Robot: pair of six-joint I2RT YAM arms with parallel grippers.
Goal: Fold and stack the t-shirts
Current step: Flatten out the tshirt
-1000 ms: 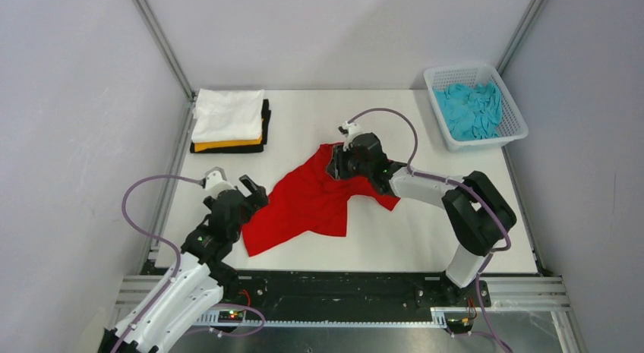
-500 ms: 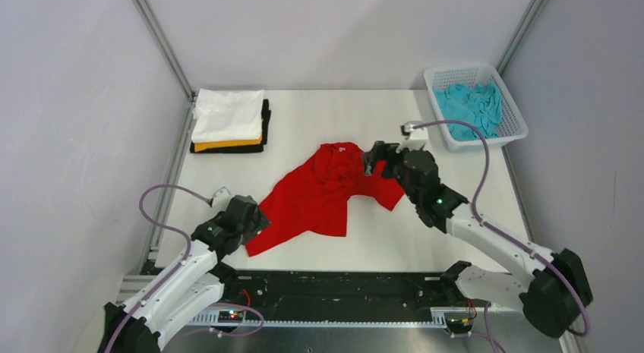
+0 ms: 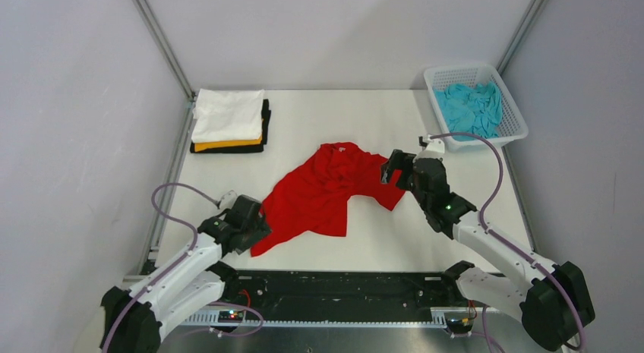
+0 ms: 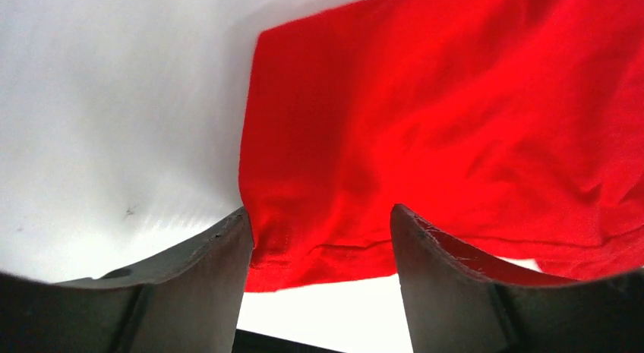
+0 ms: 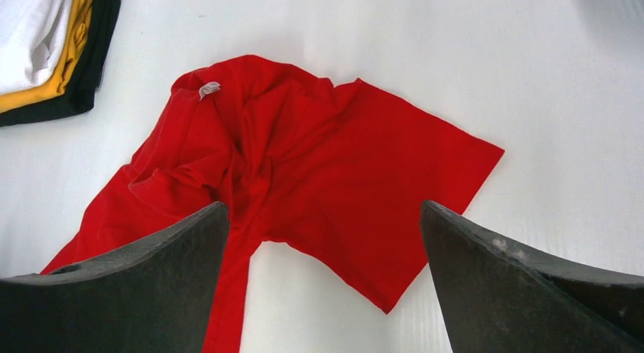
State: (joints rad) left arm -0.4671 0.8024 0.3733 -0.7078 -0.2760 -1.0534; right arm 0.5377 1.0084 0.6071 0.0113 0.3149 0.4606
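Note:
The red t-shirt (image 3: 323,193) lies crumpled and spread on the white table, collar at the far end. My left gripper (image 3: 254,230) is open at the shirt's near-left corner. In the left wrist view (image 4: 319,216) its jaws straddle the hem of the red cloth (image 4: 425,118). My right gripper (image 3: 395,171) is open and empty, above the shirt's right sleeve (image 5: 395,186); in the right wrist view (image 5: 323,212) its jaws stand wide apart. The white shirt (image 3: 228,114) tops a folded stack over the yellow-orange (image 3: 226,145) and black (image 3: 265,129) ones. The turquoise shirt (image 3: 472,108) lies bunched in the basket.
The white mesh basket (image 3: 486,143) stands at the far right corner. The folded stack sits at the far left, also seen in the right wrist view (image 5: 38,42). Metal frame posts and grey walls bound the table.
My right arm has drawn back to the right, from the shirt's collar area to above the right sleeve. My left gripper has moved down to the shirt's near-left corner.

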